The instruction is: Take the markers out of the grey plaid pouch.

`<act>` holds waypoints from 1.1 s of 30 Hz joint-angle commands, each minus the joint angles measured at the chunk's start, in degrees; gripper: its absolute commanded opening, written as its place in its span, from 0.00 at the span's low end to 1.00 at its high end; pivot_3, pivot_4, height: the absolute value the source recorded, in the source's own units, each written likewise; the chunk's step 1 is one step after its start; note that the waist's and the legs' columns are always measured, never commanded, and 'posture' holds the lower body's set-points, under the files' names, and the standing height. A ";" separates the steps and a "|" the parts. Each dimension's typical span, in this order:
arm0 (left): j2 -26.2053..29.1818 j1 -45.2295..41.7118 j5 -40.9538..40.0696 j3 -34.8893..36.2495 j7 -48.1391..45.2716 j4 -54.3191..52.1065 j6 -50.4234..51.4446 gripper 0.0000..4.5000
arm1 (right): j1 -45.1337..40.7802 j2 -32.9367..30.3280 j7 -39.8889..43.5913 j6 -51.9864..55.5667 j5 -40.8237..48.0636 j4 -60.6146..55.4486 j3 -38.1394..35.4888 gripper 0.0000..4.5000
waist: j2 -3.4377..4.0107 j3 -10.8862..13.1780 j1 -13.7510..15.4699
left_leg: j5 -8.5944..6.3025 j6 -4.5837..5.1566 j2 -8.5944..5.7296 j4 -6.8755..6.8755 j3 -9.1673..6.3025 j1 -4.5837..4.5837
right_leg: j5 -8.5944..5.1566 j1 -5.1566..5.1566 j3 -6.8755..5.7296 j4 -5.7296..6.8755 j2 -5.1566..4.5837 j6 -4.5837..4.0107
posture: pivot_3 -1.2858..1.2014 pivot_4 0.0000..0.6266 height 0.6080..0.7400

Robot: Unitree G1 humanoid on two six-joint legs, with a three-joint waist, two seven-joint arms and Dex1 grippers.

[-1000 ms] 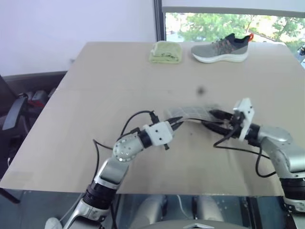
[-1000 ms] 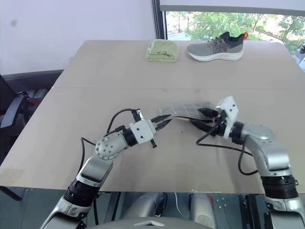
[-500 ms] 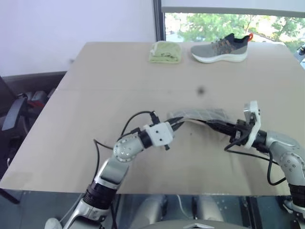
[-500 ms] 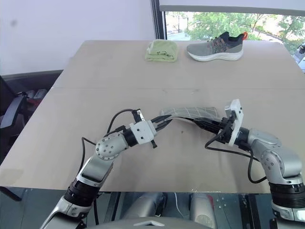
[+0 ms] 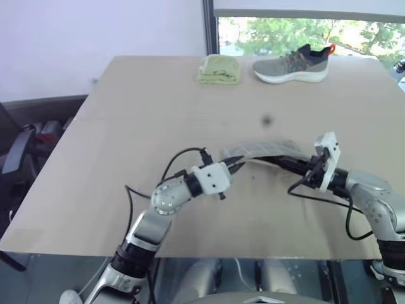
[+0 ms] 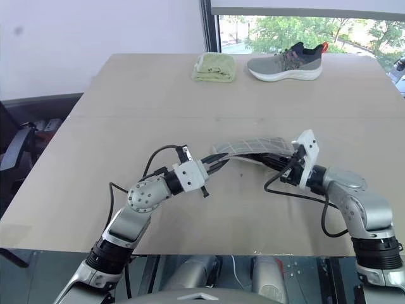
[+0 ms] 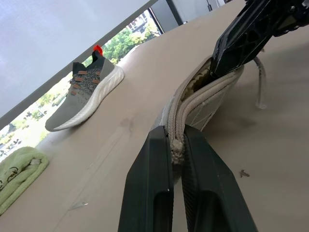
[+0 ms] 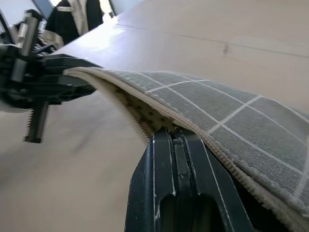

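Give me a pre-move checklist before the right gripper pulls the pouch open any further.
1. Left gripper clamped on the pouch's end: ok, fingers shut on the edge.
2. Right gripper closed at the pouch opening: ok, shut; whether it pinches the zipper pull or the fabric, cannot tell.
3. Pouch lifted between both grippers: ok, it arches above the table.
4. Pouch mouth open: partly, a gap shows along the zipper.
5. Markers visible inside: cannot tell.
6. Shoe and green cloth well away: ok, at the far edge.

Grey plaid pouch (image 8: 231, 113): woven cloth, matt, ribbed cream edge. Table (image 5: 139, 107): smooth matt wood-look top. Shoe (image 5: 292, 63): knit fabric. Gripper fingers (image 7: 149, 193): black matt plastic.
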 commanded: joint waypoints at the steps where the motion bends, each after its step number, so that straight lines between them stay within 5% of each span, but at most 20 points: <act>1: -0.63 -0.65 -2.83 -0.36 -1.22 -2.68 0.00 0.00 | -2.46 0.13 -3.07 -4.67 -5.96 1.14 1.70 0.01 | 0.00 0.00 0.05 | 0.00 0.00 0.00 0.00 -0.01 -0.01 | 0.00 0.00 -0.01 -0.01 0.00 0.00 | 0.52 0.24 1.00; 3: -0.92 -1.23 -4.94 -0.38 -2.58 -3.14 1.50 0.00 | -3.62 -1.53 -3.28 -10.57 -13.22 2.09 5.36 0.01 | 0.00 0.00 0.01 | 0.00 0.00 -0.01 0.01 0.01 -0.01 | 0.00 0.00 0.00 0.00 0.00 0.00 | 0.52 0.24 1.00; 6: -1.12 -1.64 -7.87 -0.66 -4.87 -4.01 3.65 0.00 | -4.23 -4.34 -0.05 -17.12 -19.10 2.24 9.35 0.19 | 0.00 0.00 -0.01 | 0.00 -0.01 -0.02 0.02 -0.01 0.00 | 0.00 -0.02 -0.03 0.02 0.01 0.00 | 0.52 0.24 1.00; 13: -2.59 -3.31 -18.02 0.40 -8.65 -8.23 16.42 0.00 | -7.87 -12.57 7.59 -21.87 -24.93 0.03 13.07 0.97 | -0.04 0.03 -0.09 | 0.00 0.00 -0.01 0.13 -0.01 -0.06 | 0.00 -0.01 -0.03 -0.01 0.03 0.01 | 0.52 0.24 1.00; 25: -10.15 -7.41 -40.84 4.70 -6.35 -11.79 42.30 0.00 | -16.77 -23.91 21.92 -18.18 -25.72 -2.37 16.31 1.00 | -0.26 0.17 0.04 | 0.00 -0.01 0.01 0.31 -0.10 -0.18 | 0.00 0.00 -0.15 -0.01 0.03 0.00 | 0.52 0.24 1.00; 33: -11.54 -8.75 -50.90 8.82 -3.47 -11.67 52.69 0.00 | -19.67 -23.54 24.27 -17.84 -28.58 -2.20 19.37 1.00 | -0.34 0.21 0.02 | -0.01 -0.02 0.01 0.37 -0.13 -0.24 | 0.00 -0.02 -0.19 -0.02 0.02 0.01 | 0.52 0.24 1.00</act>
